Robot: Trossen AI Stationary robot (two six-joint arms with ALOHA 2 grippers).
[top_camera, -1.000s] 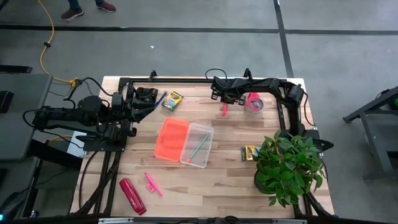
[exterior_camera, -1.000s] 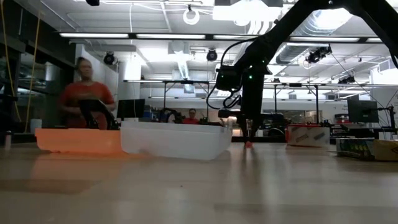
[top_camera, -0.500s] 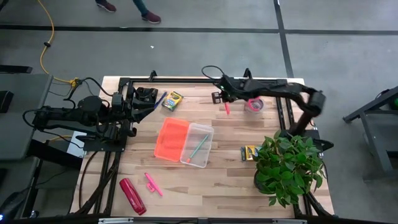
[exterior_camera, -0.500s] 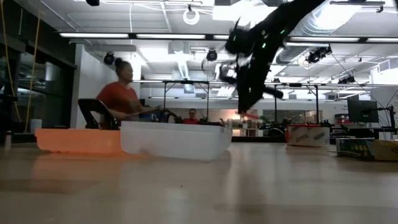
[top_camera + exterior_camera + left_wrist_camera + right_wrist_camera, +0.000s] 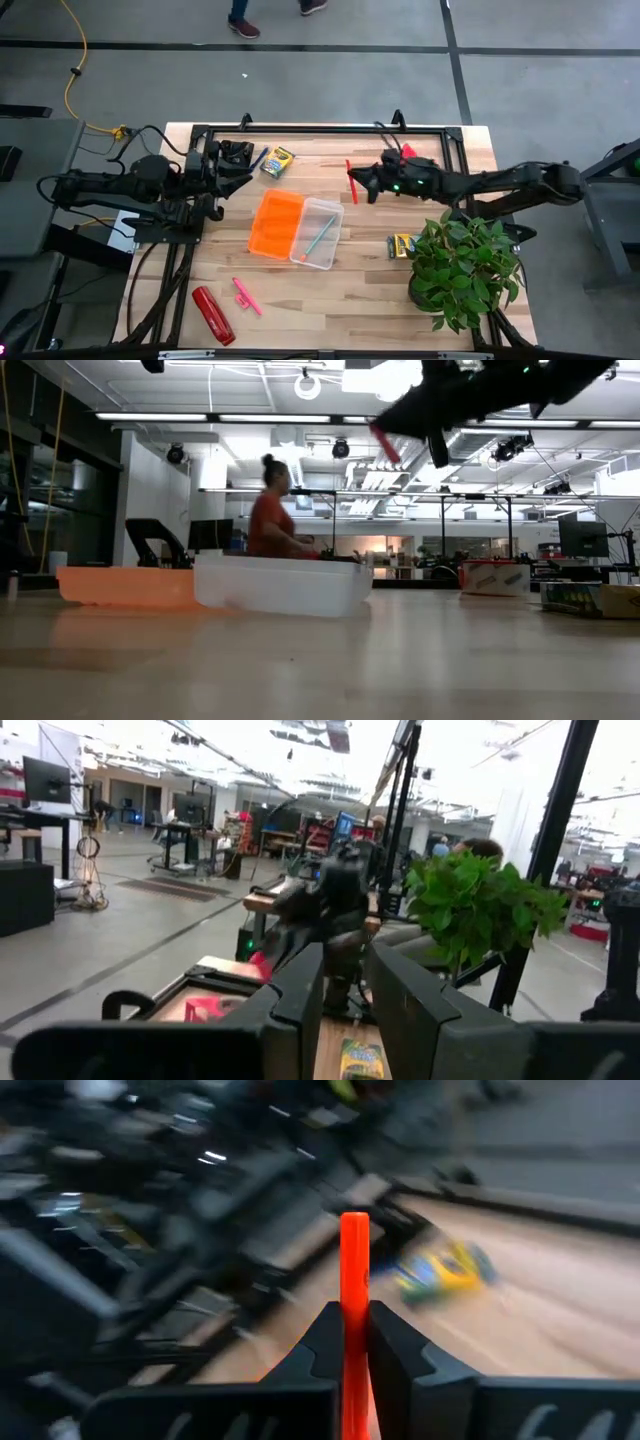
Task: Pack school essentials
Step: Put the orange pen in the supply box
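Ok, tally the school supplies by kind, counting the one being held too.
crayon boxes: 2
pencils, green and pink: 2
blue pen: 1
marker, held by right end effector: 1
Total: 6

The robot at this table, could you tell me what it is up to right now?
It is packing school supplies. The right gripper holds a red marker in the air near the clear bin, which already contains a green pencil. The left gripper waits at the table's left edge.
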